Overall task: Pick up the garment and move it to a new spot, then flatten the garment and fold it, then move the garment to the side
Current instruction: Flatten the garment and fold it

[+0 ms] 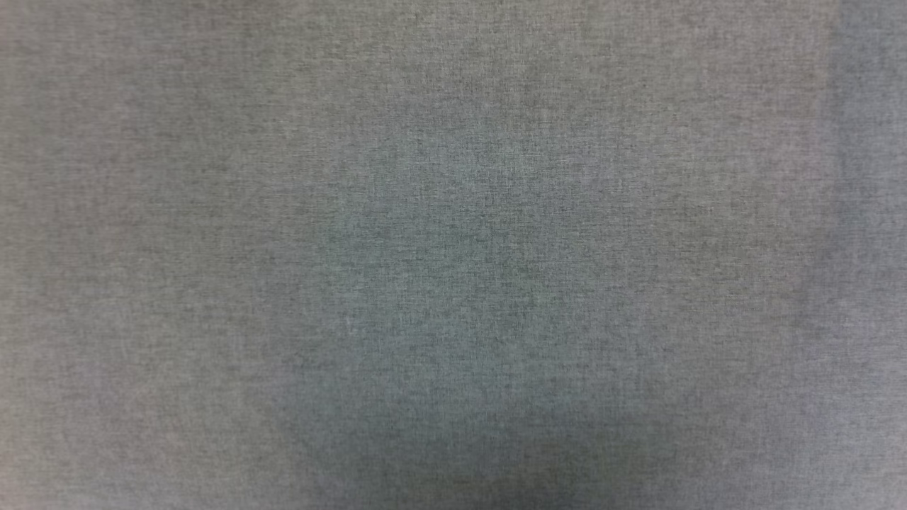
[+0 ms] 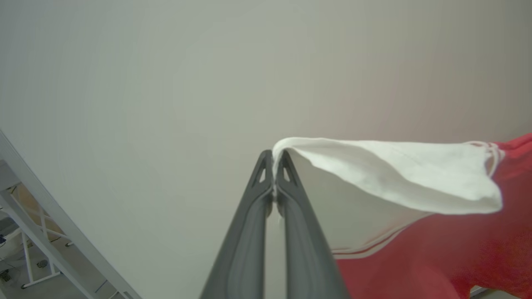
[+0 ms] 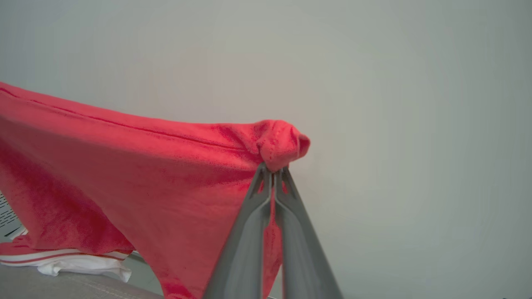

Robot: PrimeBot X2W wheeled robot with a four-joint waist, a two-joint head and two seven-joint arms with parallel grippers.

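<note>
Left hand clamps the garment at white sleeve — right hand at red cloth.

The garment is cut off by the right edge (bottom too)

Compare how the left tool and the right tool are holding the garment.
The left tool pinches the garment at its white sleeve; the right tool pinches red cloth. At the left tool the fabric lies thin between the tips; at the right tool it bunches into a knob above them. Both tools are shut on the same garment, held up off the surface.
</note>
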